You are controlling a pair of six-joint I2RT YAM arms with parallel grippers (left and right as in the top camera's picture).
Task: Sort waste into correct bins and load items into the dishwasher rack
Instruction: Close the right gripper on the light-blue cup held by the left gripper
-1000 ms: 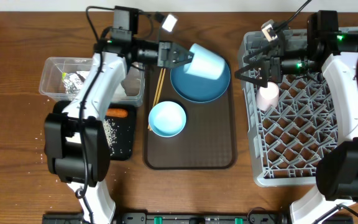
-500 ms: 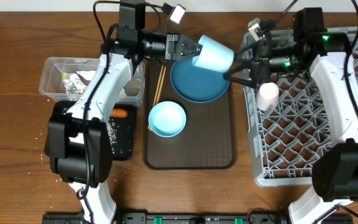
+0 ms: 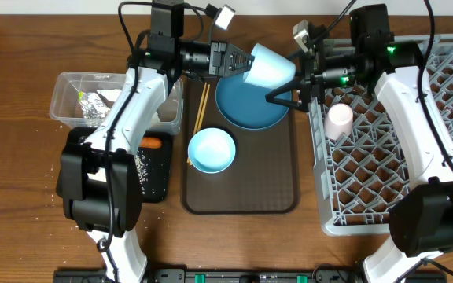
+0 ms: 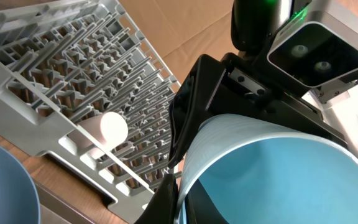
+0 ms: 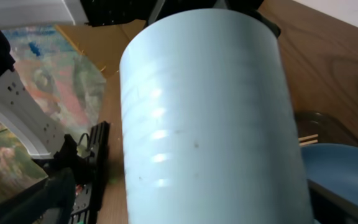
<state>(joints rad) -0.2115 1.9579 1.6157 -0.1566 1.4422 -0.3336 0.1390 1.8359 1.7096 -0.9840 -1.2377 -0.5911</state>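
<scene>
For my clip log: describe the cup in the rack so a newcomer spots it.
Find the big grey rack on the right of the table. By its left wall, toward the far end, sits a small pink-white cup. The other one, a light blue cup, is held aloft outside the rack.

Robotics lab bench posing as kitchen: white cabled left arm (image 3: 132, 94) and right arm (image 3: 415, 102) reaching over wooden surface (image 3: 14, 173); grey dishwasher rack (image 3: 384, 173), brown serving tray (image 3: 250, 189), clear tub (image 3: 61, 86) sitting out as staged dishwashing props.
</scene>
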